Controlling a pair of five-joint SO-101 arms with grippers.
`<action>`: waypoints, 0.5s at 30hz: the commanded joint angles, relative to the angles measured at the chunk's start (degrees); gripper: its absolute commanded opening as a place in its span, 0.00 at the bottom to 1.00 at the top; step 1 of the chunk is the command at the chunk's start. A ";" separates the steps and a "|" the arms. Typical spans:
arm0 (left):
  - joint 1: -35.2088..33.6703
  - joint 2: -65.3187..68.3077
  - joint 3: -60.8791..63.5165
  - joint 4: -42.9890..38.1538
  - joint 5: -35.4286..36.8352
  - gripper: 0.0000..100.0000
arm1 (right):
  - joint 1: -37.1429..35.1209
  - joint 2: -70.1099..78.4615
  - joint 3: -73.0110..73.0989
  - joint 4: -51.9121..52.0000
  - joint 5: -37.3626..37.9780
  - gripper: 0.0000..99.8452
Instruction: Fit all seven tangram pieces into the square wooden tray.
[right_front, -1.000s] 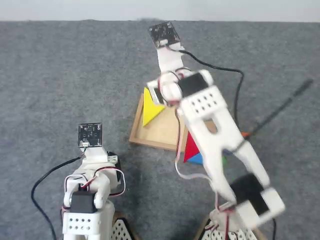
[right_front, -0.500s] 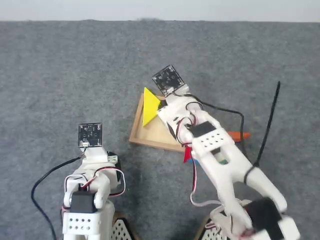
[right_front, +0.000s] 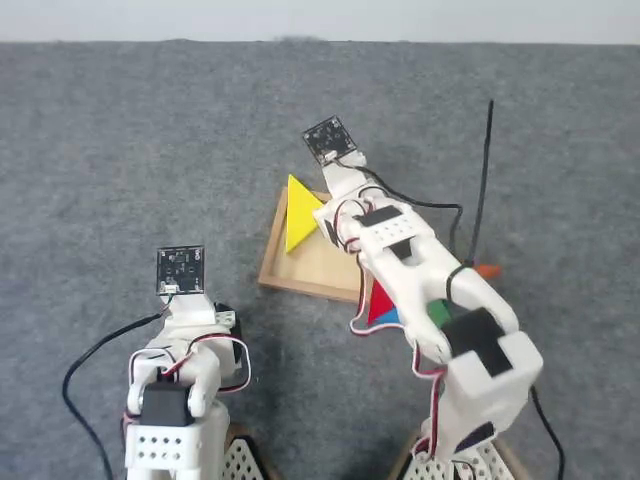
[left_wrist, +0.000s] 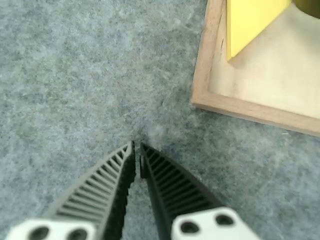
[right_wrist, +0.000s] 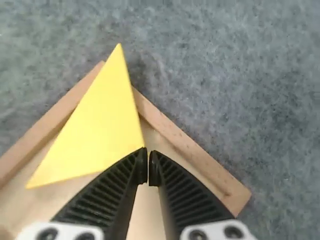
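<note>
The square wooden tray (right_front: 300, 275) lies mid-table. A yellow triangle (right_front: 298, 212) rests tilted in its far left corner, one tip over the rim. My right arm (right_front: 385, 235) stretches over the tray. In the right wrist view my right gripper (right_wrist: 147, 154) is shut with nothing in it, its tips at the edge of the yellow triangle (right_wrist: 95, 132) inside the tray's corner (right_wrist: 192, 147). Red (right_front: 381, 300), blue (right_front: 392, 319) and green (right_front: 437, 312) pieces peek out from under that arm. My left gripper (left_wrist: 137, 147) is shut over bare carpet, short of the tray (left_wrist: 205, 97).
An orange piece (right_front: 487, 270) lies on the carpet right of the tray. A black cable (right_front: 485, 170) rises behind the right arm. The left arm (right_front: 178, 385) sits folded at the near left. Grey carpet covers the table.
The right arm has drawn back from its far reach beyond the tray and now hangs over the tray's far left corner. The left arm has not moved.
</note>
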 joint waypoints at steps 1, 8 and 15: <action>-0.35 -1.14 -0.75 0.26 -0.88 0.01 | 1.10 0.22 -4.31 -0.04 -1.14 0.01; -0.35 -1.14 -0.75 0.26 -0.88 0.01 | -1.36 0.40 -3.34 1.45 -0.88 0.01; -0.35 -1.14 -0.75 0.26 -0.88 0.01 | -5.67 -1.27 -1.05 4.44 -0.79 0.01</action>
